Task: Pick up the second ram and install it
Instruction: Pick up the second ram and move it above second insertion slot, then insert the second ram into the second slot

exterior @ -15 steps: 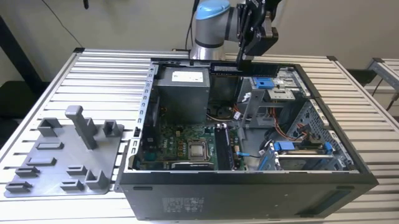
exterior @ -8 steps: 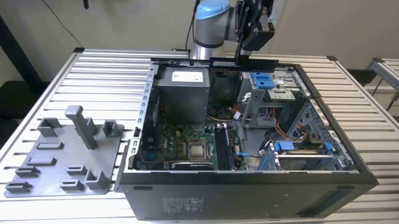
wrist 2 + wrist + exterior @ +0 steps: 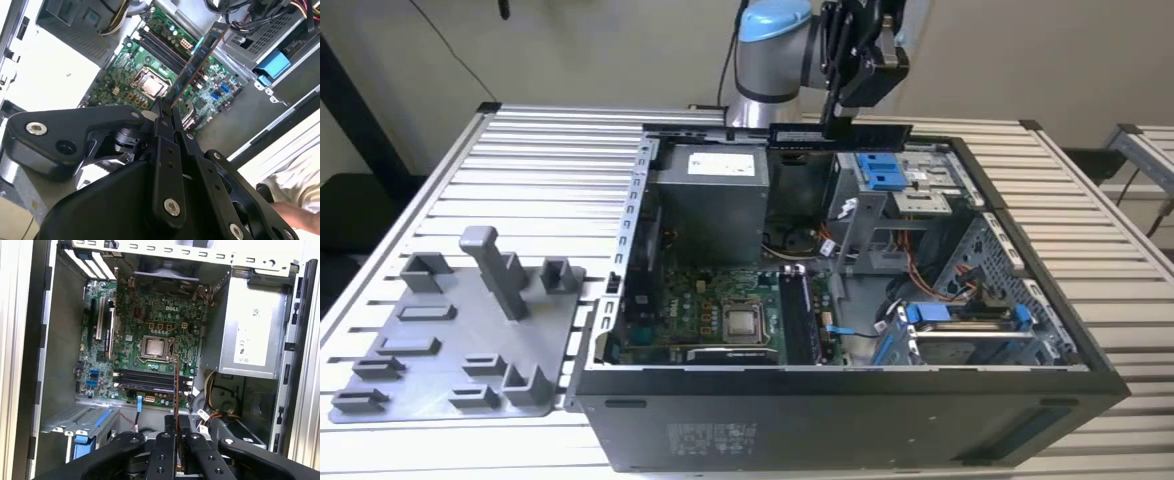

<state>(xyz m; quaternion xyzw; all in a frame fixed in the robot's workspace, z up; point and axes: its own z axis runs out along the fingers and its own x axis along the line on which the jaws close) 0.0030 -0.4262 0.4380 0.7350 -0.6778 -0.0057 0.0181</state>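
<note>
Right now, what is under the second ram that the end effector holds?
The open computer case: in the second wrist view the second ram, clamped in the end effector, hangs over the green motherboard near its memory slots. The strip covers part of those slots.

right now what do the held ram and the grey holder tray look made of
The second ram: thin matte circuit-board strip with a near-black face, likely fibreglass laminate. Grey holder tray: probably plastic, with a uniform matte grey finish and blocky moulded shapes.

- My claw: matt black, with shiny metal screws.
- The second ram: a dark circuit card with a slight sheen.
- The case: matt dark-grey sheet metal.
- The table: pale, ribbed metal.
</note>
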